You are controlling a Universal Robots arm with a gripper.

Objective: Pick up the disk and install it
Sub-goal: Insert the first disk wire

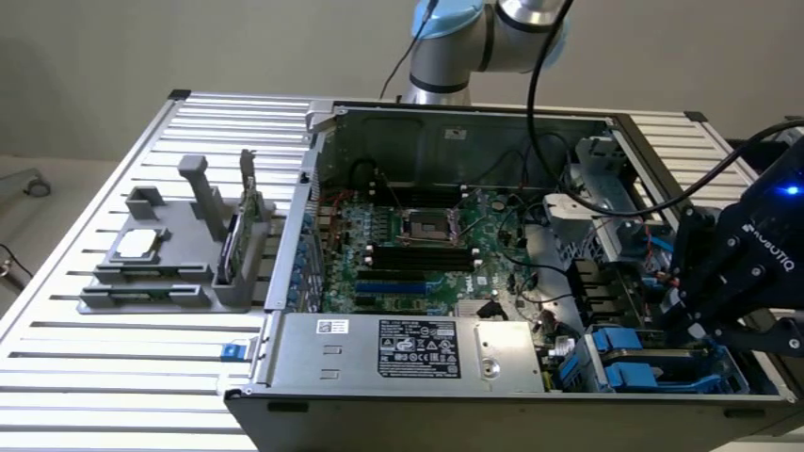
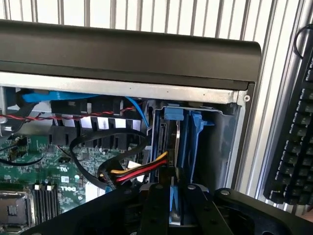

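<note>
Slatted table [image 1: 113, 377], open case [image 1: 427, 122]; arm [image 1: 453, 38] low over bay [image 2: 222, 147], fingers [image 2: 159, 208] clamped on disk [image 2: 172, 198]

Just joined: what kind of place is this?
Probably a robotics lab bench for computer assembly: an open PC case with exposed motherboard on a slatted metal table, and the gripper holding the disk.

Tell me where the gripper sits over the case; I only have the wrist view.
Observer: The gripper hangs over the disk in its blue carrier, at the corner of the case on the exterior view's right.
Operator: What sits beside the case?
Observer: A grey fixture on the exterior view's left holds a small silver chip and a dark card on edge.
</note>
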